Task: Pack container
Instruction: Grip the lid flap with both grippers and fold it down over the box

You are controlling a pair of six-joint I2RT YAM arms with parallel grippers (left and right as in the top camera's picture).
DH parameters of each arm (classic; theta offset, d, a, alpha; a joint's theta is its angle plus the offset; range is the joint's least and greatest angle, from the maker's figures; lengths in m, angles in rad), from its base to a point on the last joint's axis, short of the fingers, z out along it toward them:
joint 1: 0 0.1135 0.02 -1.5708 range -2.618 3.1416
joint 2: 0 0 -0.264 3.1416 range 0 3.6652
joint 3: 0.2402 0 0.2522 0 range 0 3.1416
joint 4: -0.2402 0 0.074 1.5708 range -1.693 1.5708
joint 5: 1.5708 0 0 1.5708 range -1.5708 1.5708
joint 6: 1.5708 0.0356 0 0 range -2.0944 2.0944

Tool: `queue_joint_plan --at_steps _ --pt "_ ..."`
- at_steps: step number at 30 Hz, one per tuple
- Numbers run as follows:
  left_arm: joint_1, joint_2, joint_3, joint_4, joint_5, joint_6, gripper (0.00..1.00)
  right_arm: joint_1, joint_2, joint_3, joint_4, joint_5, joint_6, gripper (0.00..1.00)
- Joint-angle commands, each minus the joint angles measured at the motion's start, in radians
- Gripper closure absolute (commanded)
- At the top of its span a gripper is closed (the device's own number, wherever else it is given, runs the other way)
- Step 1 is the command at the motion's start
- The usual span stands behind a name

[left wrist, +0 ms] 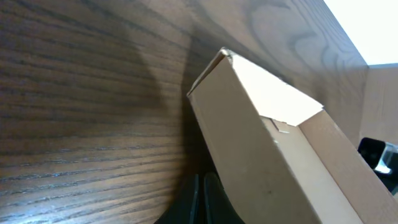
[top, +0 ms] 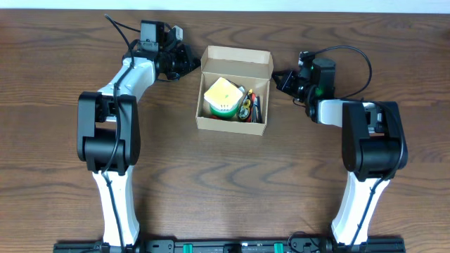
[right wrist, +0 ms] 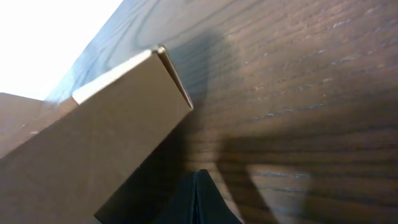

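The container (top: 232,124), a tan cardboard box with its flap lid (top: 238,61) open toward the back, sits mid-table. Inside lie a yellow and white item (top: 221,97) and several small colourful things (top: 249,105). My left gripper (top: 191,62) is shut and empty, just left of the box's back left corner; the left wrist view shows its fingers (left wrist: 203,198) pressed together beside the box wall (left wrist: 261,168). My right gripper (top: 278,77) is shut and empty, just right of the box's back right corner; its fingers (right wrist: 196,198) meet next to the box wall (right wrist: 93,143).
The wooden table (top: 63,56) runs all around the box. Both arm bases (top: 105,137) (top: 373,140) stand to the left and right of the box, with cables (top: 351,53) looping behind the wrists.
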Motion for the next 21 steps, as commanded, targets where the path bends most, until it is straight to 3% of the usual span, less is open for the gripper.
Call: queue_joint_plan --at_steps 1,12,21 --pt "-0.005 0.037 0.008 0.020 0.024 -0.021 0.94 0.018 0.029 0.030 0.008 -0.027 0.038 0.99" --pt "-0.009 0.036 0.010 0.088 0.174 -0.017 0.94 0.052 0.030 0.130 0.008 -0.103 0.014 0.99" --pt "0.041 0.030 0.055 0.108 0.327 -0.006 0.94 0.021 0.030 0.189 0.008 -0.296 -0.105 0.99"
